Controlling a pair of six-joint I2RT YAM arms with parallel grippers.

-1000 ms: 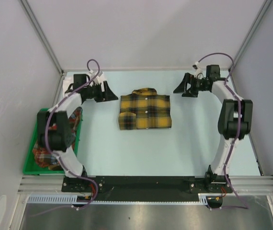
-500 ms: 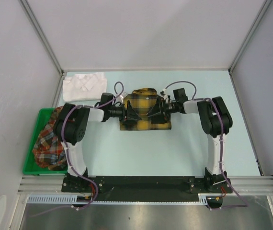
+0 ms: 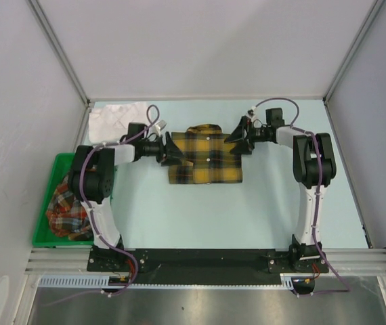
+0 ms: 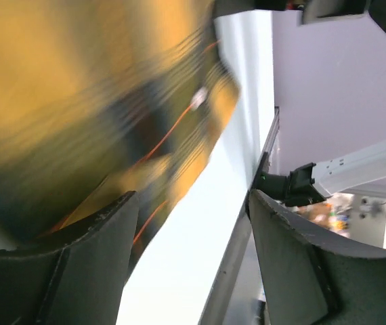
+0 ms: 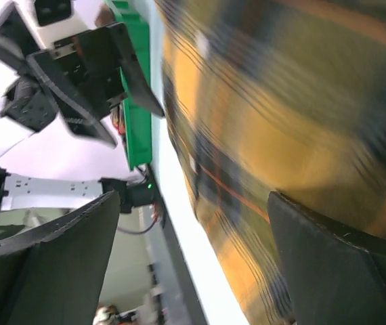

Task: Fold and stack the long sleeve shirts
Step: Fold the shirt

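Note:
The yellow-and-black plaid shirt (image 3: 204, 157) lies folded in the middle of the table. It fills the left wrist view (image 4: 78, 101) and the right wrist view (image 5: 281, 122) as a blur. My left gripper (image 3: 173, 150) is open and empty at the shirt's left edge; its jaws (image 4: 193, 264) stand wide apart. My right gripper (image 3: 237, 139) is open and empty at the shirt's upper right edge, jaws (image 5: 193, 271) also wide. The white shirt (image 3: 115, 115) lies folded at the back left. The red-orange plaid shirt (image 3: 68, 206) lies bunched in the bin.
A green plastic bin (image 3: 44, 233) stands at the left table edge and shows in the right wrist view (image 5: 135, 88). Grey walls close in the back and both sides. A metal rail runs along the near edge.
Both grippers swung in from the back corners onto the middle of the yellow plaid shirt, then drew apart to its left and right edges. The shirt stays folded in place.

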